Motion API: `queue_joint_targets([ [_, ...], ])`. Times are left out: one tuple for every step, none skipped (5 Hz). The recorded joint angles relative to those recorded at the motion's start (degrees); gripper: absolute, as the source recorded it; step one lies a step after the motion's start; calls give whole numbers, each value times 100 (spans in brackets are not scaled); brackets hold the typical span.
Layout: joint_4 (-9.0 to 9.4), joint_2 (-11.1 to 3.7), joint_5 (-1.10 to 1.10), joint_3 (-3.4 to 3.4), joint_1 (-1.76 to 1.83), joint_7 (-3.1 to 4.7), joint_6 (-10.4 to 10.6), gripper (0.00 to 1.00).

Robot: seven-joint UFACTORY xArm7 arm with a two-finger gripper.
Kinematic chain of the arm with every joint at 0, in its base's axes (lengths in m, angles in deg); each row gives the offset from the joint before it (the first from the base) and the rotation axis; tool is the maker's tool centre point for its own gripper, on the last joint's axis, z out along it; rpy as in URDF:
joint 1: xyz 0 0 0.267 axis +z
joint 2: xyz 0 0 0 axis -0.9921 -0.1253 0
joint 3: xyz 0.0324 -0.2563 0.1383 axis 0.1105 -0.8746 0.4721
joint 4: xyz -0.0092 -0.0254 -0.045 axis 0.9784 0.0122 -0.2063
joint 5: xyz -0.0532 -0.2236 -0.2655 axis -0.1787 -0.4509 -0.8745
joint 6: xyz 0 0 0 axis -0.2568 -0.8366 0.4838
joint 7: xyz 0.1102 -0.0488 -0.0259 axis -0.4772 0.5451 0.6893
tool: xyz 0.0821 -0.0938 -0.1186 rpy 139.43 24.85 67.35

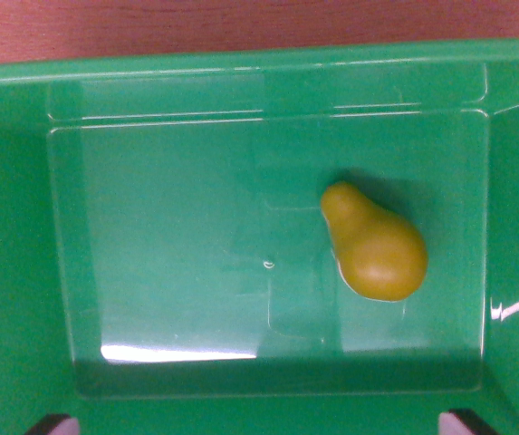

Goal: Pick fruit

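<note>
Wrist view: looking straight down into a green bin (24,272) w/ a flat shiny floor. One yellow-green pear (374,243) lies on its side on the bin floor, right of the middle, thin end pointing up-left, fat end down-right. It touches no wall. A strip of red-brown table (241,23) shows past the bin's top rim. The hand (259,426) shows only as 2 dark tips at the bottom corners, spread wide apart, holding nothing, not touching the pear.
</note>
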Motion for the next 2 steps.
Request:
queue_joint_targets([
  [0,0,0,0,0,0,0,0],
  [67,-43,3,-2,-16,97,110,0],
])
